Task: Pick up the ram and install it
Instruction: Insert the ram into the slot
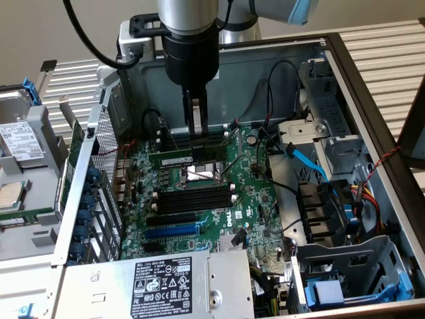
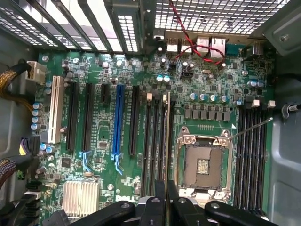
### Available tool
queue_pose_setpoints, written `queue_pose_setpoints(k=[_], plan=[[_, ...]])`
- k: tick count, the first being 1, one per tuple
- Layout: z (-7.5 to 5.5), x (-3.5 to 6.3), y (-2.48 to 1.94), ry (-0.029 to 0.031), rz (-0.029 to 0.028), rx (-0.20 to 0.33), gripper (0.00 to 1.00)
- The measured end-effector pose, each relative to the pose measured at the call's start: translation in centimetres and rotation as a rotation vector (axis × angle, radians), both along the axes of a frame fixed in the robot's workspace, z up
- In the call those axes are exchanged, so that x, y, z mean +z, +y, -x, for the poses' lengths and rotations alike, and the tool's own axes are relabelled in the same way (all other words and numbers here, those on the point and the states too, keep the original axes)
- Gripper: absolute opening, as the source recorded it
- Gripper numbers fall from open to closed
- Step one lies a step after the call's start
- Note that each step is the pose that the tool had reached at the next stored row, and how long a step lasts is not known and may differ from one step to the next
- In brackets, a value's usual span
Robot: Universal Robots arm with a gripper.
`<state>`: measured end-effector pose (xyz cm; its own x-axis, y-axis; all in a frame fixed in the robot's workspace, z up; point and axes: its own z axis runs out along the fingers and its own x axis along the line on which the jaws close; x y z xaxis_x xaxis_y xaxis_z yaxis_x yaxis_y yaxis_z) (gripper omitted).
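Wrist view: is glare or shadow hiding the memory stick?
Wrist view: daylight blows out the vent grille, yet the board is evenly lit and the memory stick, edge-on in the tool, shows no glare. Exterior view: the processor socket glints beside the stick, which is plainly lit.

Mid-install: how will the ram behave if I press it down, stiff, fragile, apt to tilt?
The ram is a thin board, so probably light and stiff lengthwise but fragile under sideways bending. The gripper pinches its flat faces near mid-length, so it should hang level. Held edge-down, it may lean if pushed off-line.
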<state>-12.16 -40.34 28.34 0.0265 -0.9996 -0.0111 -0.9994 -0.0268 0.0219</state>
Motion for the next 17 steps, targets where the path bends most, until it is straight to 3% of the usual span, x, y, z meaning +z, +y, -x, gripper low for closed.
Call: queue_pose_setpoints(k=[5,11,17], plan=[[0.00,-0.37,-0.10,-0.0113,0.0026,-0.007,0.13],[0.01,-0.75,-0.24,-0.0125,0.0101,-0.015,0.13],[0.00,-0.87,-0.25,-0.0167,0.0112,-0.017,0.13]])
